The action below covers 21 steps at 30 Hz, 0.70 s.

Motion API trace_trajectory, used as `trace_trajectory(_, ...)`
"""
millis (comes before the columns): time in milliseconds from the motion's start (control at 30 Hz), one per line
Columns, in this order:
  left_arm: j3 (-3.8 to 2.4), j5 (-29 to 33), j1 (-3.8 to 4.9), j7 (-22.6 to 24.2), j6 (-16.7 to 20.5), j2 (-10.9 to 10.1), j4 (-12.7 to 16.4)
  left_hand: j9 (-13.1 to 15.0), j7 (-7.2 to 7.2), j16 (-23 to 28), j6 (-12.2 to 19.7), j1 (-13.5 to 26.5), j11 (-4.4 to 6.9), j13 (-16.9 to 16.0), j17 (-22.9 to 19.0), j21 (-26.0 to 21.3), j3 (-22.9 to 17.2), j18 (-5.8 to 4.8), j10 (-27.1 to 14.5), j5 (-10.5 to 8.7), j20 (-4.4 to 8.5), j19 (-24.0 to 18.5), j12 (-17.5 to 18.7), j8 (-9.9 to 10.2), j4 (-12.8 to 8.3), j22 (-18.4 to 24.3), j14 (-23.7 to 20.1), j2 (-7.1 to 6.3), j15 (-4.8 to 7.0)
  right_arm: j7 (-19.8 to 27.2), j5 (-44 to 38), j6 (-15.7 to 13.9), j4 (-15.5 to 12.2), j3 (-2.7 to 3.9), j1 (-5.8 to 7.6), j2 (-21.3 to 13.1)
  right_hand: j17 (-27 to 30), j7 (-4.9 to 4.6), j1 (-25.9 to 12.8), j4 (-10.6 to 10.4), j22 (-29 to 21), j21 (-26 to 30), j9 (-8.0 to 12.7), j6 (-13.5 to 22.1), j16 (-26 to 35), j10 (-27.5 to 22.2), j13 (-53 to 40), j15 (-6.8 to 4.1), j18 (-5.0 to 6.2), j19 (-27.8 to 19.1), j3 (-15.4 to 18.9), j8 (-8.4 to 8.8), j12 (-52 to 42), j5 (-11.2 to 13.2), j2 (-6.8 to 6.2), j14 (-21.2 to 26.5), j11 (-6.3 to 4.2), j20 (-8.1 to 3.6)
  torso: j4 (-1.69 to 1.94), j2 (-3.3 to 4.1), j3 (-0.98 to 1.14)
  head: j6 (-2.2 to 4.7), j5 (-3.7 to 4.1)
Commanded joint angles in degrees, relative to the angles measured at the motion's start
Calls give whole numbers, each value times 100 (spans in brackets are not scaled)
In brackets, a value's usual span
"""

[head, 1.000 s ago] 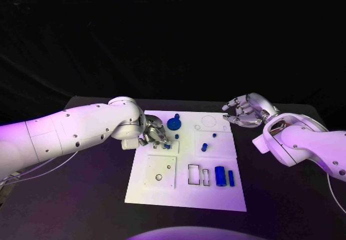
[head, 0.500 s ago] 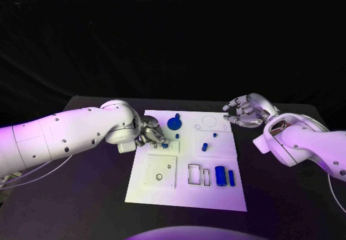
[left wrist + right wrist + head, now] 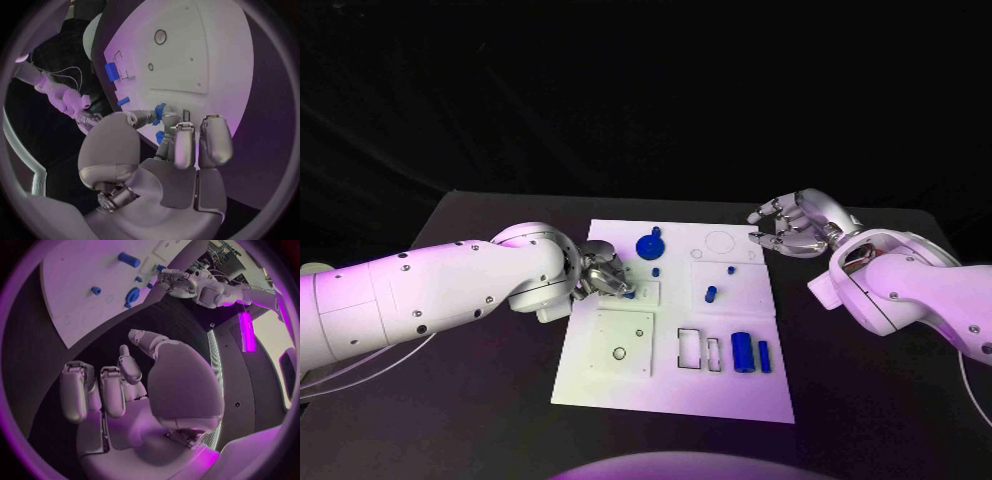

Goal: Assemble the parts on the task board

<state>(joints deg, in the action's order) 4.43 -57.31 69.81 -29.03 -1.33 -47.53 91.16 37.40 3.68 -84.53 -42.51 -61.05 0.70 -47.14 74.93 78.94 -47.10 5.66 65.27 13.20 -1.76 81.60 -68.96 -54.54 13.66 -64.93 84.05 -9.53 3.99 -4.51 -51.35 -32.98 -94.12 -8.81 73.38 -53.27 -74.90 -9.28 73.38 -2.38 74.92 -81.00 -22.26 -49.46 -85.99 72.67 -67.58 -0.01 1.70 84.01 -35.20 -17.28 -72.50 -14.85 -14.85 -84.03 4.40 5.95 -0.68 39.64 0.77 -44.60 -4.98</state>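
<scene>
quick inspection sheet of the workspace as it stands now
surface: black table, bare parts dark.
job's things: white task board mid-table; blue round part at its far end; blue block in the near right area; small blue peg mid-board.
clutter: nothing seen.
hands: left robot hand over the board's left edge, fingertips at a small blue part; right robot hand off the board's far right corner, fingers curled, holding nothing.
cables: thin cable beneath the left arm.
surroundings: dark backdrop.

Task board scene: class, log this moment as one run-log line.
left hand: pinching small blue part over task board | right hand: curled, holding nothing, off board | blue cylinder: lying on board
</scene>
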Motion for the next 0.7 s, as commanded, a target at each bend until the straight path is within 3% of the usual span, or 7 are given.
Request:
trace_trajectory(33,-5,-368,-41,125,429,-23,78,-6,-5,8,-40,22,2,-18,34,43,-1195,-108,52,32,4,42,-34,-38,-1237,-17,253,-39,42,-2,-59,57,-3,-1,-10,-6,-526,0,-48,15,1015,36,-9,21,20,4,-8,5,71,59,-19,-39,15,-17,23,-357,-12,18,-5,0,-4,5,0)
trace_trajectory(267,-7,-630,-90,143,528,-47,147,-7,-10,7,-54,23,6,-34,37,51,-1204,-111,72,40,7,49,-43,-38,-1242,-33,254,-51,45,-5,-59,60,-2,-1,-21,-9,-526,0,-48,15,1015,36,-9,21,20,4,-8,5,71,59,-19,-39,15,-17,23,-357,-12,18,-8,6,-4,8,-6)
trace_trajectory(700,-35,-841,-102,130,437,-45,188,-11,-17,9,-73,23,13,-39,34,59,-1222,-113,89,52,11,56,-45,-37,-1249,-47,254,-66,51,-8,-59,64,-5,-1,-30,-14,-530,0,-56,14,1017,33,-10,28,19,11,-15,5,70,63,-22,-47,8,-17,29,-358,-12,17,-11,17,-3,0,16)
